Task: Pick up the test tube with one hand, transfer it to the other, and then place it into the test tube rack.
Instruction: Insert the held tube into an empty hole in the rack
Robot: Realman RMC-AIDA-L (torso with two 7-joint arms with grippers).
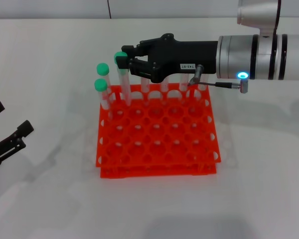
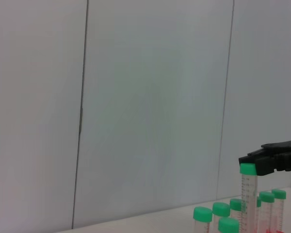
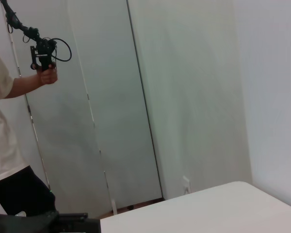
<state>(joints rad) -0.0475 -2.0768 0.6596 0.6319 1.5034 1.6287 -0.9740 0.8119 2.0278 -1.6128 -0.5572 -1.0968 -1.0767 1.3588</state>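
Observation:
My right gripper [image 1: 123, 61], the one with the white wrist label, reaches in from the right over the back left of the orange-red test tube rack [image 1: 157, 172]. It is shut on a clear test tube [image 1: 122, 79] just under its green cap. The tube stands upright with its lower end in a back-row hole, higher than its neighbours. The left wrist view shows the same tube [image 2: 249, 191] and the right gripper [image 2: 262, 162] at its cap. My left gripper [image 1: 11, 119] is open and empty, low at the left, away from the rack.
Two other green-capped tubes [image 1: 102, 74] stand at the rack's back left corner, and more stand along the back row, partly hidden behind my right gripper. A person holding a device [image 3: 43, 58] stands far off in the right wrist view.

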